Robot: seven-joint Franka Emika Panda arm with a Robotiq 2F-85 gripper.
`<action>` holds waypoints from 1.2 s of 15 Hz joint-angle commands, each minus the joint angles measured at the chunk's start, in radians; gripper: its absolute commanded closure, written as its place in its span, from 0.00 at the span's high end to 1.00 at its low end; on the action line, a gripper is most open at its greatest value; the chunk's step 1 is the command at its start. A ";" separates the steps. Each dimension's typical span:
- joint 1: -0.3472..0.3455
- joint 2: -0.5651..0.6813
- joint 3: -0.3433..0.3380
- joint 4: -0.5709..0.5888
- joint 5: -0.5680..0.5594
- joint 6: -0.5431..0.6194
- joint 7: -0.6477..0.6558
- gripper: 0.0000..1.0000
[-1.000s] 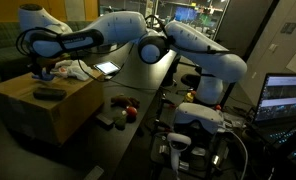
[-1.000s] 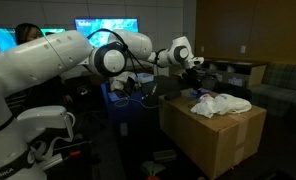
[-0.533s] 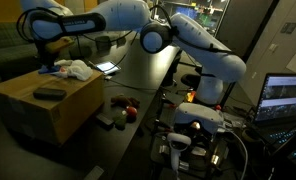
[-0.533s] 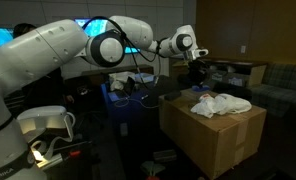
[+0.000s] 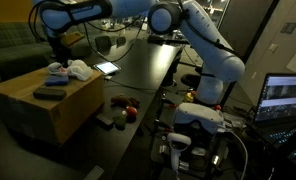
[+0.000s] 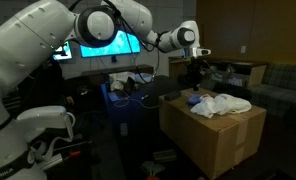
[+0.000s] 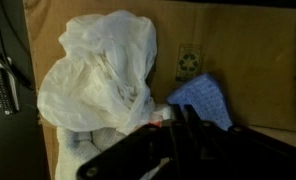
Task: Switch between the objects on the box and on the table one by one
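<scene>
Gripper: the Robotiq gripper (image 7: 180,114) hangs with its jaws drawn together just above the top of the box (image 7: 243,50). Whether anything is pinched between them cannot be made out. It is seen in both exterior views (image 5: 56,52) (image 6: 195,78).
Arm: the white Panda arm (image 5: 203,40) rises from beside the table, then reaches high across it to the box.
Blue piece: the small blue piece (image 7: 200,100) lies on the cardboard directly under the gripper, touching the edge of the rag. It shows as a blue patch in an exterior view (image 6: 193,97).
Rag: the white cloth rag (image 7: 98,75) sits crumpled on the box top beside the blue piece (image 5: 76,68) (image 6: 222,104).
Black bar: the flat black bar (image 5: 48,92) rests on the same box top, apart from the rag and nearer the front edge.
Box: the large tan cardboard box (image 5: 58,115) stands beside the table, and a recycling mark (image 7: 188,62) is printed on its top.
Table: on the black table top (image 5: 148,75) lie the red roundish piece (image 5: 131,112) and dark brownish pieces (image 5: 117,101) near its front end. A tablet with a lit screen (image 5: 107,68) lies farther back.
Surroundings: a green sofa (image 5: 8,60) stands behind the box, and a laptop screen (image 5: 284,98) glows at the frame's edge.
</scene>
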 commanded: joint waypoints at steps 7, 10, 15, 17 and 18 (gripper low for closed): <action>-0.059 -0.286 0.009 -0.524 0.035 0.297 0.044 0.44; -0.064 -0.334 0.019 -0.678 0.018 0.524 -0.008 0.66; -0.087 -0.381 0.071 -0.869 0.022 0.792 -0.200 0.99; -0.098 -0.386 0.097 -0.902 0.023 0.846 -0.273 1.00; -0.109 -0.388 0.116 -0.909 0.028 0.862 -0.316 1.00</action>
